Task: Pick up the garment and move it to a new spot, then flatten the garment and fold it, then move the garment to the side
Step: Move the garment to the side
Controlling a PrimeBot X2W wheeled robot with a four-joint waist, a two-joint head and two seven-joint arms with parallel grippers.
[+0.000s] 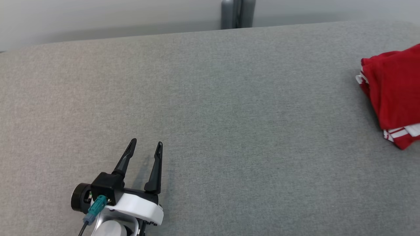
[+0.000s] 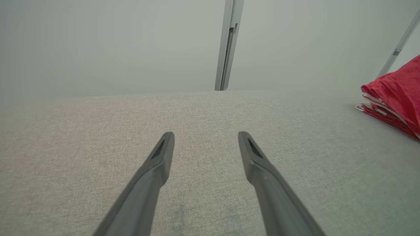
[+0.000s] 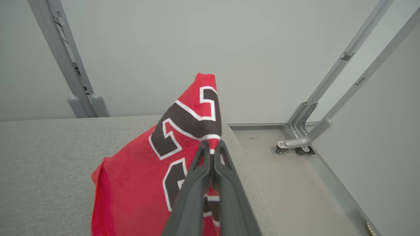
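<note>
Right gripper (image 3: 211,147) pinched shut on the red jersey (image 3: 131,183), folded bulk lying below-left of its tips, well right of the spread, empty left gripper (image 1: 146,142). Probably the last step, moving it aside. Next: lower onto the surface, then release.

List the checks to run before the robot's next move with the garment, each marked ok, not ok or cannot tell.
1. Right gripper shut on garment: ok.
2. Left gripper open, holding nothing: ok.
3. Left gripper apart from garment: ok.
4. Garment folded in layers: ok.
5. Garment wholly on table: cannot tell; part of it runs off the head view's edge.
</note>
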